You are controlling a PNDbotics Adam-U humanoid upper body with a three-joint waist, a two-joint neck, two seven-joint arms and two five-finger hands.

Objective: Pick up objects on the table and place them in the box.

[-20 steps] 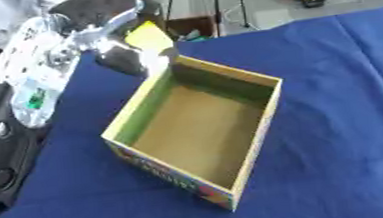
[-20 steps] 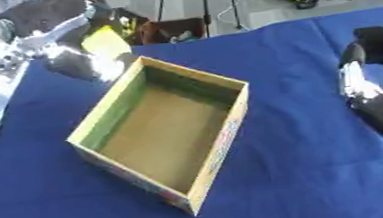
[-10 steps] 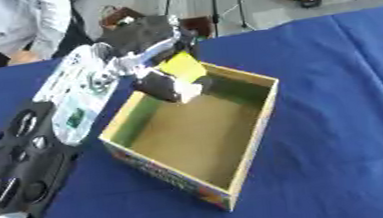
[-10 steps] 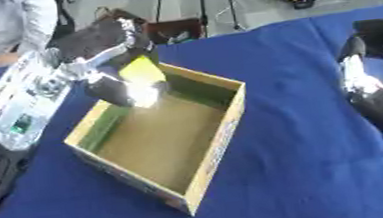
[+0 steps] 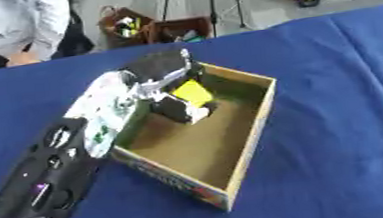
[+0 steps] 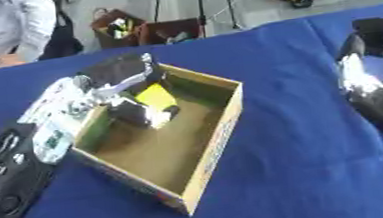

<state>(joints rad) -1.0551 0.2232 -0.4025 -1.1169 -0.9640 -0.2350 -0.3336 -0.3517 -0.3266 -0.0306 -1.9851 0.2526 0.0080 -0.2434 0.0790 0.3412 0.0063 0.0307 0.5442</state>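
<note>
Left hand (image 5: 174,88): reaching over the box's far-left wall so the release lands inside; my fingers curl round the yellow object (image 5: 193,92).
Yellow object: held at about the rim height of the box (image 5: 258,119), near its far-left corner.
Right hand (image 6: 371,88): idle at the table's (image 5: 340,157) right edge; I cannot tell its fingers.

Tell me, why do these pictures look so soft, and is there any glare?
Left eye view: the left hand and the yellow object it holds over the box are smeared, likely motion blur; the blue tablecloth is evenly lit, no hard shadows. Right eye view: same softness; the right arm at the edge shows pale glare on its shiny casing, and the box wall shades the floor inside.
</note>
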